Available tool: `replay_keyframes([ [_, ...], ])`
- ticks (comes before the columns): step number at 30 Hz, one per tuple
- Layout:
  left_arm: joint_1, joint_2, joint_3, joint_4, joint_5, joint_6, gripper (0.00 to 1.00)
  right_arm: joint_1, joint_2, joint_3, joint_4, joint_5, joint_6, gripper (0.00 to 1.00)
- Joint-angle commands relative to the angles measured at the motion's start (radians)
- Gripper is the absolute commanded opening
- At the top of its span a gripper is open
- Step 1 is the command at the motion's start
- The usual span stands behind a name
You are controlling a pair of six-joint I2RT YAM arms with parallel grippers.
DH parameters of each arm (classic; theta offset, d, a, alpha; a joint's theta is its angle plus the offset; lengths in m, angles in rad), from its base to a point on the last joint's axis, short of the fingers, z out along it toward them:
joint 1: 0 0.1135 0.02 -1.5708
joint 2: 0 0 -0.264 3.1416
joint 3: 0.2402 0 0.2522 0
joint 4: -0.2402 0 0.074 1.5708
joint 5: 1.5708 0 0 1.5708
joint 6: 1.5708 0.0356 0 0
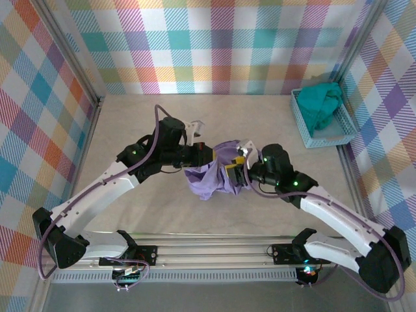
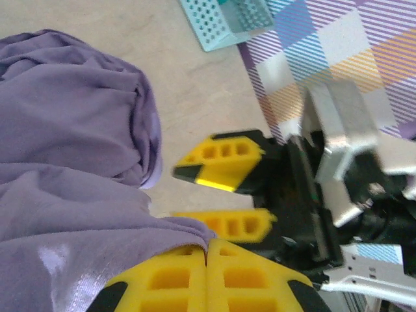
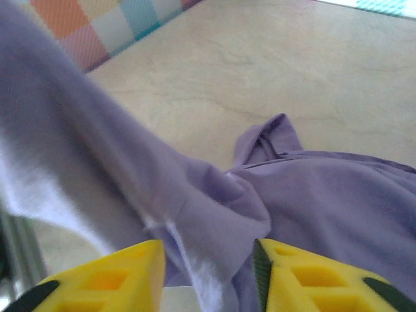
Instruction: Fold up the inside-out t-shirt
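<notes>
**Two-armed handling of a soft lavender-purple cotton t-shirt (image 1: 209,181), turned inside out.** The t-shirt is gathered into a crumpled bundle over the pale beige table (image 1: 130,123). It sits well to the left of the light-blue perforated plastic basket (image 1: 304,127), and nearer the arm bases than the basket is. A teal garment (image 1: 323,104) lies in that basket.

- **Left gripper (image 2: 208,263):** the yellow fingers are pressed together, with a thin fold of the cloth apparently nipped at their tips.
- **Right gripper (image 3: 208,273):** the yellow fingers are apart. A ridge of cloth runs between them, unclamped.

The grippers face each other across the bundle, the right on the basket side and the left on the side away from the basket. Both are at the cloth, so neither arm is nearer. The bundle shows no clear long axis, and no hem or sleeve can be picked out.

**Judgement:** folding has not yet begun. The cloth first needs spreading flat, probably by drawing the clamped side away from the basket.
</notes>
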Motion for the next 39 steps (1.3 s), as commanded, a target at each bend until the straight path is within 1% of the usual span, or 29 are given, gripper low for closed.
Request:
replay_keyframes([
  [1,-0.020,0.007,0.032,-0.031,-0.096,-0.054,0.00,0.008,-0.056,-0.061,0.163,-0.200,0.024,0.48],
  [3,-0.034,0.014,0.032,-0.020,-0.114,-0.060,0.00,0.020,-0.043,-0.086,0.261,-0.280,0.086,0.52],
  [4,-0.038,0.017,0.031,-0.014,-0.118,-0.064,0.00,0.030,-0.029,-0.089,0.290,-0.291,0.109,0.53],
  [5,-0.042,0.019,0.030,-0.006,-0.125,-0.068,0.00,0.049,-0.010,-0.086,0.312,-0.276,0.131,0.54],
  [7,-0.048,0.025,0.028,0.007,-0.130,-0.077,0.00,0.084,0.032,-0.073,0.331,-0.219,0.163,0.56],
  [8,-0.049,0.024,0.026,0.016,-0.133,-0.079,0.00,0.101,0.052,-0.066,0.336,-0.168,0.188,0.57],
  [9,-0.050,0.023,0.024,0.023,-0.133,-0.084,0.00,0.113,0.072,-0.064,0.348,-0.130,0.219,0.63],
  [10,-0.050,0.023,0.024,0.027,-0.137,-0.085,0.00,0.123,0.087,-0.065,0.367,-0.101,0.246,0.65],
  [15,-0.055,0.024,0.013,0.058,-0.139,-0.091,0.00,0.203,0.168,-0.042,0.404,0.108,0.348,0.69],
  [19,-0.054,0.029,0.010,0.071,-0.141,-0.091,0.00,0.245,0.223,-0.015,0.449,0.195,0.395,0.74],
  [22,-0.054,0.033,0.008,0.080,-0.142,-0.090,0.00,0.263,0.253,-0.012,0.485,0.251,0.427,0.74],
  [24,-0.053,0.034,0.006,0.084,-0.143,-0.090,0.00,0.264,0.259,-0.020,0.510,0.283,0.443,0.69],
  [25,-0.055,0.034,0.005,0.086,-0.142,-0.087,0.00,0.265,0.259,-0.025,0.522,0.289,0.442,0.64],
  [27,-0.054,0.031,0.006,0.083,-0.152,-0.080,0.00,0.264,0.251,-0.036,0.520,0.310,0.429,0.46],
  [28,-0.054,0.030,0.007,0.079,-0.161,-0.079,0.00,0.263,0.243,-0.039,0.511,0.313,0.413,0.41],
  [31,-0.047,0.016,0.007,0.065,-0.193,-0.069,0.00,0.260,0.216,-0.053,0.459,0.299,0.341,0.28],
  [33,-0.031,0.005,0.004,0.059,-0.198,-0.063,0.00,0.244,0.187,-0.076,0.449,0.252,0.297,0.20],
  [35,-0.010,-0.005,-0.002,0.058,-0.196,-0.061,0.00,0.215,0.163,-0.098,0.449,0.185,0.270,0.17],
  [37,0.016,-0.021,-0.014,0.059,-0.195,-0.057,0.00,0.173,0.141,-0.109,0.446,0.064,0.244,0.17],
  [39,0.041,-0.033,-0.027,0.061,-0.193,-0.055,0.00,0.142,0.129,-0.111,0.438,-0.024,0.221,0.16],
])
